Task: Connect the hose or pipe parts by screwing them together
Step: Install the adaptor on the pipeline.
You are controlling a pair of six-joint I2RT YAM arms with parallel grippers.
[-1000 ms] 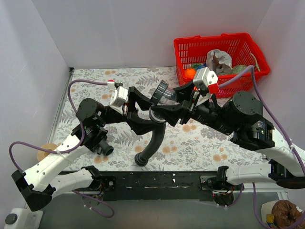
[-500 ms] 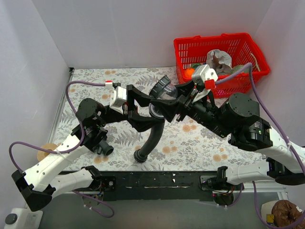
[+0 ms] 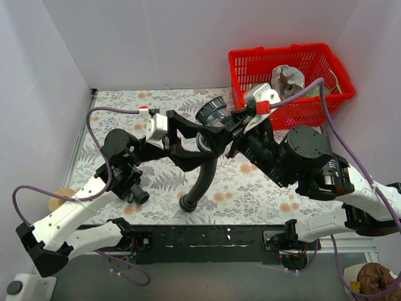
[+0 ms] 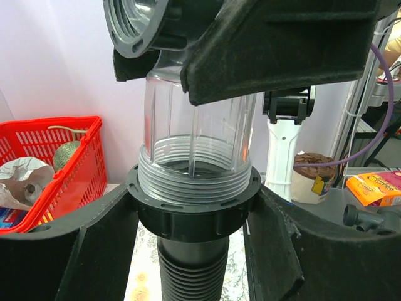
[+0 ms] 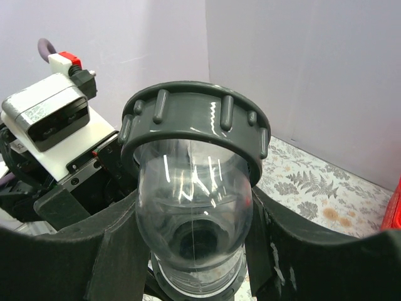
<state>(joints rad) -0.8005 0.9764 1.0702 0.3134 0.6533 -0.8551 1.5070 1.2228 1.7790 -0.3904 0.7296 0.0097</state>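
Where both arms meet above mid-table, long black ribbed flexible hose (image 3: 203, 179) hangs with its top collar (image 4: 194, 204) around the threaded end of clear plastic tube fitting with dark grey ribbed ring (image 5: 194, 188). Hose's free end sits low near floral-patterned table (image 3: 263, 188) front edge. Open mat either side; red plastic basket (image 3: 282, 49) close behind right. Left gripper (image 3: 202, 145) reaches in from left, jaws clamped on collar. Right gripper (image 5: 194, 216) angles in from right, jaws clamped on clear tube.
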